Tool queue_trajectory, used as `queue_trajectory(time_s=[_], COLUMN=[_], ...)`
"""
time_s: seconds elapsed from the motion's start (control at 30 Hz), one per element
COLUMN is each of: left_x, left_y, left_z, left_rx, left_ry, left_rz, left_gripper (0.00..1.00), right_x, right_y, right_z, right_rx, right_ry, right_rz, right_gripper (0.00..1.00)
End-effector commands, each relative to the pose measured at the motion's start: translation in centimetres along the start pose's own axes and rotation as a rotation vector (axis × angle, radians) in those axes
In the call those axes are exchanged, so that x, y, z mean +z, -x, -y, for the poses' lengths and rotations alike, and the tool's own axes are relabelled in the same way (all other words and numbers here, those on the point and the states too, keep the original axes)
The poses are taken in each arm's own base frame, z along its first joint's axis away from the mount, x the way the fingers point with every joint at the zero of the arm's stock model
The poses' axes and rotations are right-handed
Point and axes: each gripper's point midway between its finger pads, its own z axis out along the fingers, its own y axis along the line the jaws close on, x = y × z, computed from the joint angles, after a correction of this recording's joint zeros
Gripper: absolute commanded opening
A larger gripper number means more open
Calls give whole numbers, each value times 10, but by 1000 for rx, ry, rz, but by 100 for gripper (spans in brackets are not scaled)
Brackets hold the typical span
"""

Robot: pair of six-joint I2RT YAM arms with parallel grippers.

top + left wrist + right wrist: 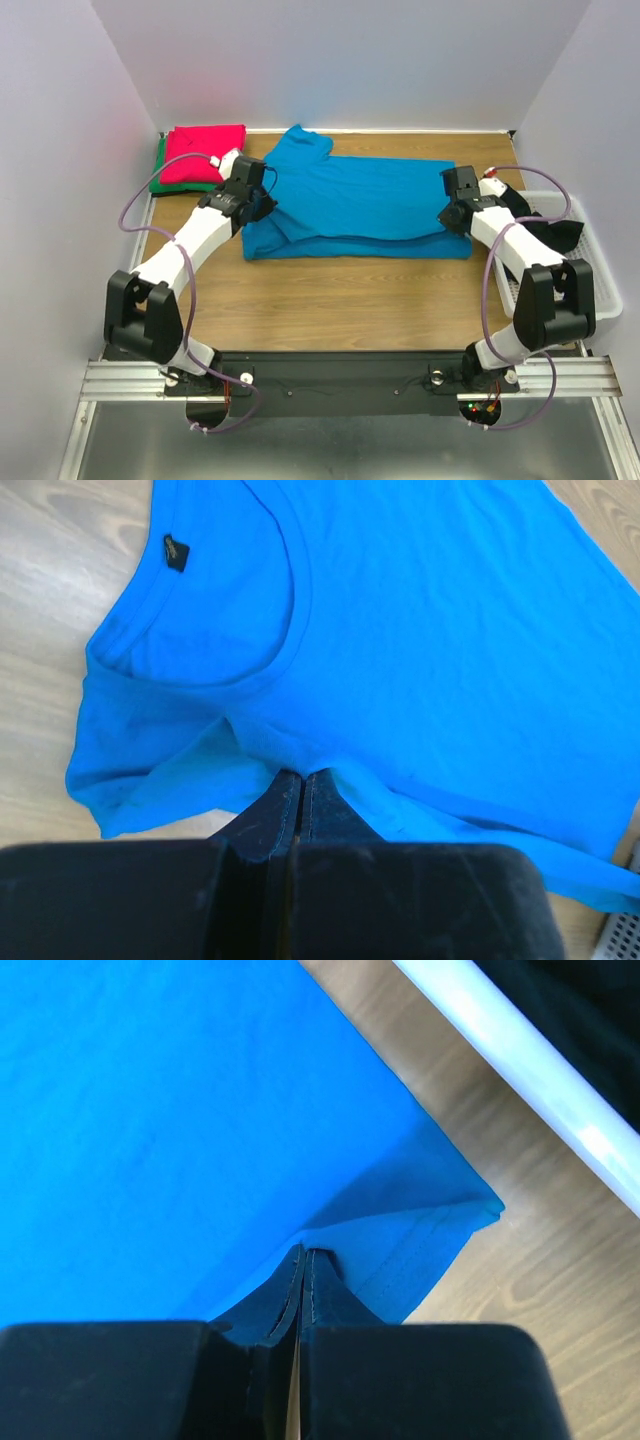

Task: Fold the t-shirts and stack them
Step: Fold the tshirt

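Observation:
The bright blue t-shirt lies spread across the middle of the wooden table, its collar end on the left and its hem on the right. My left gripper is shut on the blue cloth just below the neckline, pinching a fold at the fingertips. My right gripper is shut on the hem edge of the same shirt, the cloth bunched at its fingertips. At the back left corner the pinkish red t-shirt sits folded on the folded green t-shirt.
A white plastic mesh basket with dark cloth in it stands at the right edge of the table; its white rim runs close to my right gripper. Bare wood lies between the blue shirt and the arm bases.

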Motion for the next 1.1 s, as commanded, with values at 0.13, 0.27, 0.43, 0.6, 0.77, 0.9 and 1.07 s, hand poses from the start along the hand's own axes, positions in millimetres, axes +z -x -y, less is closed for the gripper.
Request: queue_trajectory(time_s=[0.13, 0.27, 0.43, 0.6, 0.77, 0.9, 1.07], left_x=[30, 48, 78, 107, 118, 125, 117], left_y=[37, 43, 41, 34, 36, 45, 72], left_z=[17, 19, 14, 6, 7, 14, 34], left_rx=[70, 101, 139, 170, 171, 181, 196], left_ry=[-9, 0, 23, 53, 50, 42, 18], left_rz=[54, 49, 16, -21, -27, -15, 8], left_gripper=[0, 0, 0, 0, 5, 43, 70], right_x=[10, 26, 44, 60, 73, 78, 69], right_y=[42, 47, 47, 44, 39, 48, 62], right_z=[-17, -21, -27, -33, -36, -44, -63], right_rx=[-9, -19, -37, -60, -72, -102, -172], right_ry=[-25, -45, -58, -58, -68, -61, 12], right_rz=[108, 95, 75, 42, 21, 33, 36], right_gripper=[0, 0, 0, 1, 7, 21, 46])
